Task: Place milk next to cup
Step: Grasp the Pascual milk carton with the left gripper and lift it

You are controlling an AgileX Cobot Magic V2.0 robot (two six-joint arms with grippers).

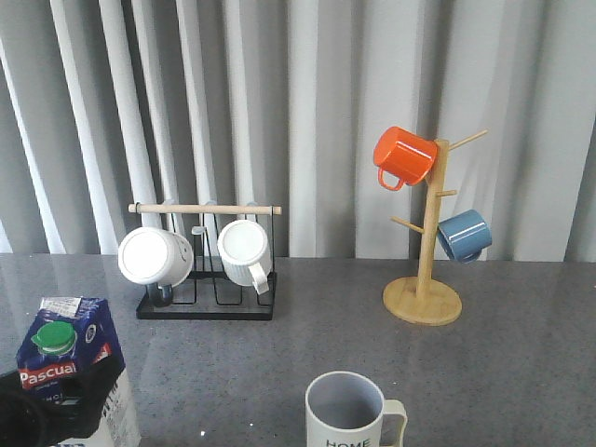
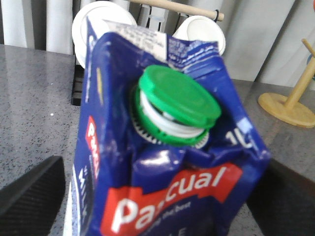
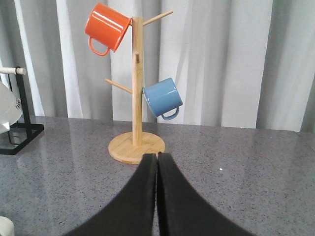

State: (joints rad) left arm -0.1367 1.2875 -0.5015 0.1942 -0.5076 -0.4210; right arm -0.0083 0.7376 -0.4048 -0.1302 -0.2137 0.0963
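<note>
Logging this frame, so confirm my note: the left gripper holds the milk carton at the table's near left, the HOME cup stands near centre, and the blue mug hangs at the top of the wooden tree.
Two errors: the orange mug hangs at the top of the wooden tree; the blue mug hangs lower, as the front view shows. The left gripper is still open around the milk carton, not holding it yet. The carton's place and the HOME cup are as noted.

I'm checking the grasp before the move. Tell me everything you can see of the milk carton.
The milk carton is a blue and white gable-top pack with a red "Pascual" band and a green round cap, shut. Its top looks creased and dented. It stands near the table's front left corner, roughly upright, between the dark fingers of the left gripper, well left of the HOME mug.
</note>
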